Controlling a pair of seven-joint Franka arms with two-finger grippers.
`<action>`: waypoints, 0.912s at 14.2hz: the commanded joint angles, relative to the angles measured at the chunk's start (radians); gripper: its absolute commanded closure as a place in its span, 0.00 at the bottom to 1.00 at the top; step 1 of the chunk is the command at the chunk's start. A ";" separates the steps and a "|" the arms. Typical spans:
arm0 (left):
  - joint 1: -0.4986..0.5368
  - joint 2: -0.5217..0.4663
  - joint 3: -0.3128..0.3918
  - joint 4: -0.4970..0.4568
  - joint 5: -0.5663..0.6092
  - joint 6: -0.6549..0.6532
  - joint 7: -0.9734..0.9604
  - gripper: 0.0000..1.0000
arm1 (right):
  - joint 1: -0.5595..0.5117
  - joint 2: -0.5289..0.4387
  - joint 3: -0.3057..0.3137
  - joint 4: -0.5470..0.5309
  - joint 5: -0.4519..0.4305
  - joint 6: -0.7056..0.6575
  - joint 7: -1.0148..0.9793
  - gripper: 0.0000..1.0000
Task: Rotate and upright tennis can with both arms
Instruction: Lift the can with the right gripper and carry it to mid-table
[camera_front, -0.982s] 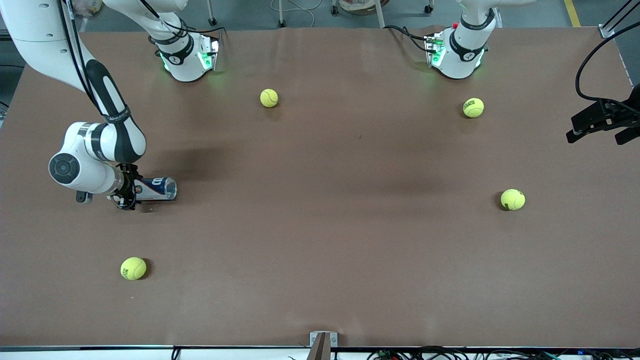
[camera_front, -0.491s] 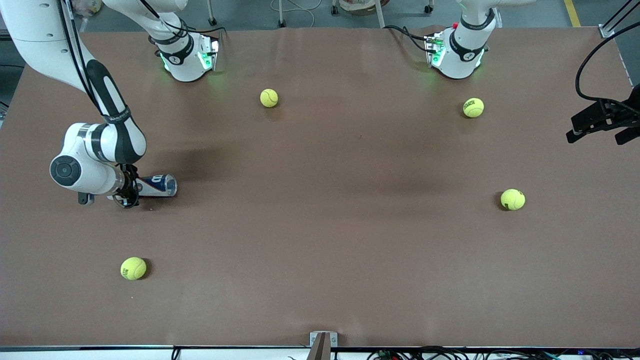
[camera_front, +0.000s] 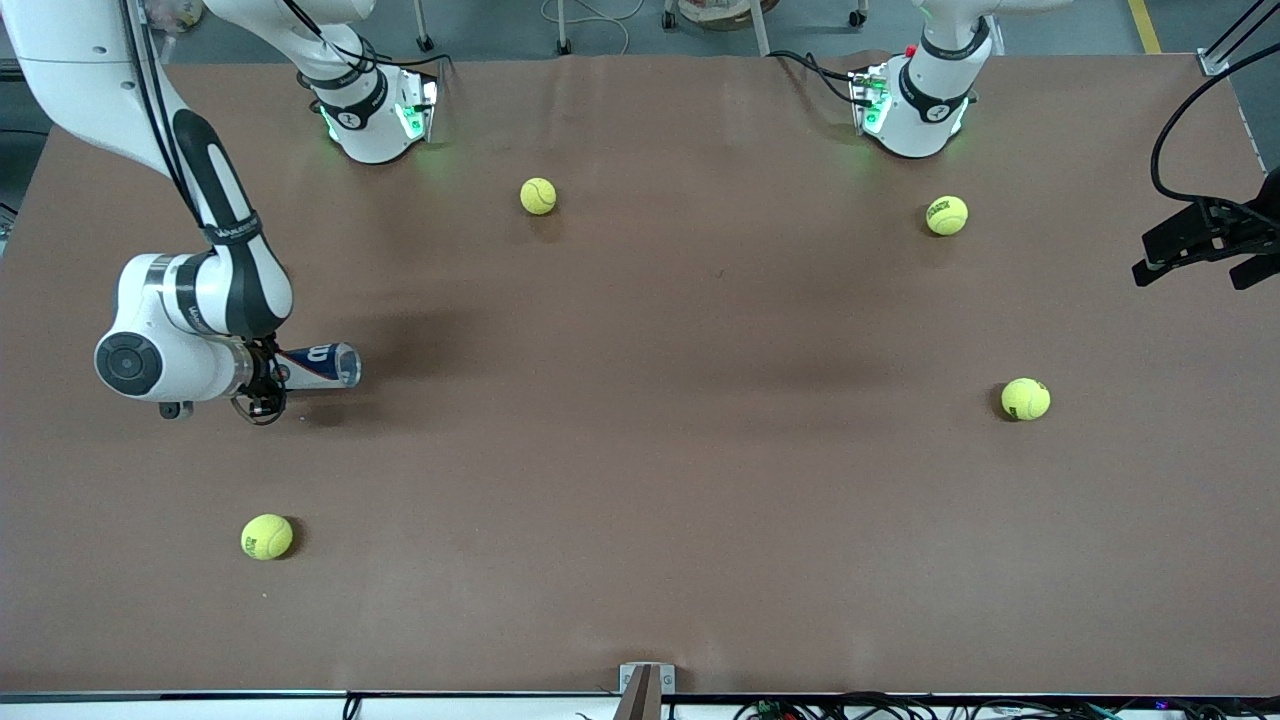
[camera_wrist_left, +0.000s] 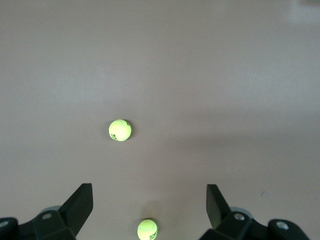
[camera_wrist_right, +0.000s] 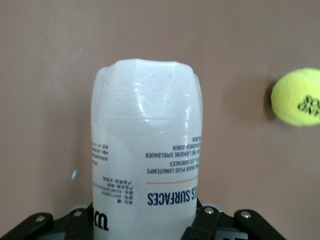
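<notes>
That tennis can (camera_front: 318, 365) looks like thin clear plastic, probably light, slick and easy to dent, so gripping near one end makes sense. The right claw (camera_front: 262, 385) is clamped on it just above the counter (camera_front: 640, 480) at the right arm's end, can lying sideways. The left claw (camera_front: 1205, 245) waits high over its own end, fingers (camera_wrist_left: 80, 202) spread apart.

The right gripper (camera_front: 262, 383) has lifted slightly; the tennis can (camera_front: 322, 365) it grips now tilts, free end raised.
</notes>
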 joint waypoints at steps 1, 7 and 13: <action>0.003 -0.012 -0.002 -0.003 -0.001 -0.012 0.021 0.00 | 0.091 -0.042 0.000 -0.015 0.039 -0.030 0.082 0.41; 0.003 -0.012 -0.002 -0.003 -0.001 -0.012 0.021 0.00 | 0.336 -0.059 0.000 0.030 0.199 -0.030 0.257 0.41; 0.003 -0.012 -0.002 -0.003 -0.001 -0.012 0.023 0.00 | 0.598 0.007 0.000 0.186 0.228 -0.015 0.492 0.40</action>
